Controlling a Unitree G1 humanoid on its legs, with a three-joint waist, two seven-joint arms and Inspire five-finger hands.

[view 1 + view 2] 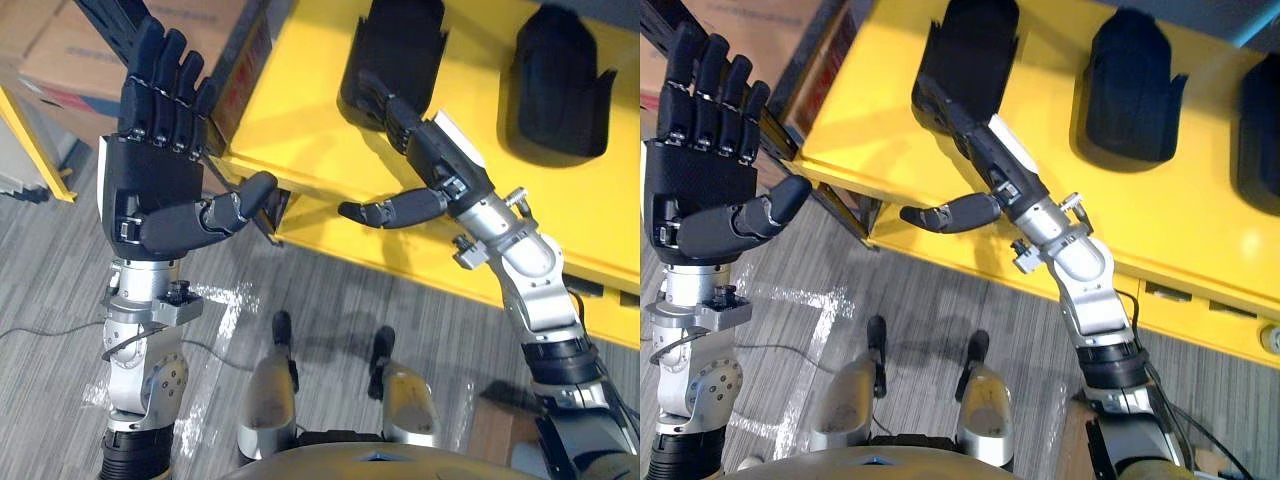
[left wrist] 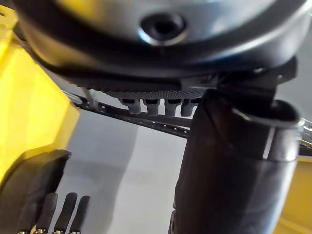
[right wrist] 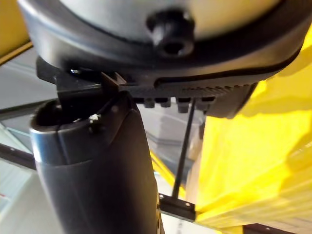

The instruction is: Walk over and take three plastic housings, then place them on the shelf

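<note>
Three black plastic housings stand on a yellow table: the left housing, the middle housing and the right housing at the view's edge. My right hand is open, with its fingers straight and held well above the left housing and its thumb held out below the table edge. My left hand is raised and open, palm toward me, just off the table's left corner, holding nothing. In the left wrist view, that housing shows with the right hand's fingertips beside it.
Cardboard boxes and a dark rack frame stand behind the left hand. Grey carpet floor lies in front of the table. A yellow frame edge runs along the far left. A brown block sits on the floor at the lower right.
</note>
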